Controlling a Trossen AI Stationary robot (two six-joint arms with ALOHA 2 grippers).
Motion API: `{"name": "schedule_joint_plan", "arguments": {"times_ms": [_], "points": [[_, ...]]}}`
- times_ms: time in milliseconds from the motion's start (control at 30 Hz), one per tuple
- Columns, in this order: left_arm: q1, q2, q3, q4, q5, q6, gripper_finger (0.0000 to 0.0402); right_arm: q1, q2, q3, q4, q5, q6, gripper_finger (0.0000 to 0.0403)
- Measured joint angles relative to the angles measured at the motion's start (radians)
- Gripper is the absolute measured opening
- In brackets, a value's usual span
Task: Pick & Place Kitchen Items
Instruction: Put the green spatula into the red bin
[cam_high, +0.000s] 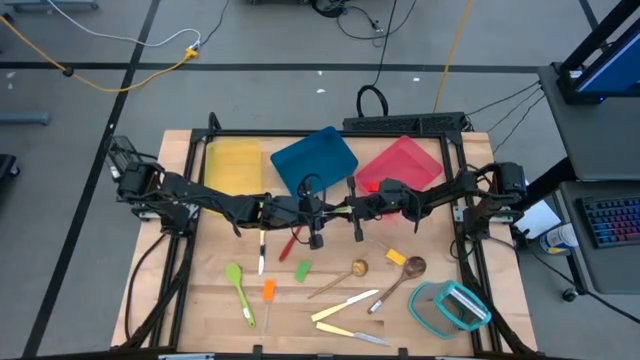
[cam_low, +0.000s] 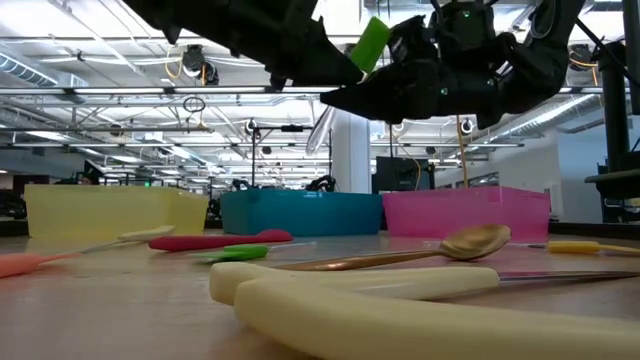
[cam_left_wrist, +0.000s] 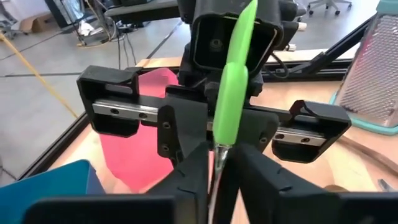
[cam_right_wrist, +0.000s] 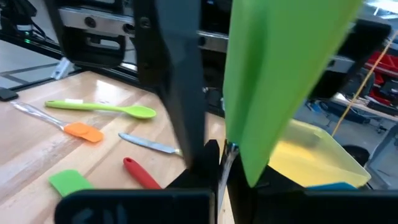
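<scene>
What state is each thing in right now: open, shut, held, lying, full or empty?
Right gripper: shut on green utensil, above the table.
Left gripper: at the utensil's middle.
Yellow tray, blue tray, pink tray: empty.
Red spoon: lying on table.

No readable text, label, brand, number or sign can be made out in any view; nothing legible is carried by the utensils, trays, arms or desk.
</scene>
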Motion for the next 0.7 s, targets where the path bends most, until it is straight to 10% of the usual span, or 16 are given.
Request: {"name": "schedule_joint_plan", "arguments": {"times_ms": [367, 700], "points": [[-0.038, 0.003, -0.003, -0.033, -0.326, 0.047, 0.0166, -0.045, -0.063, -0.062, -0.04, 0.21, -0.065, 0.0005], [-0.063, 0.002, -0.003, -0.063, -0.373, 0.032, 0.0177, -0.063, -0.327, -0.323, -0.051, 0.83, -0.208, 0.0007]]}}
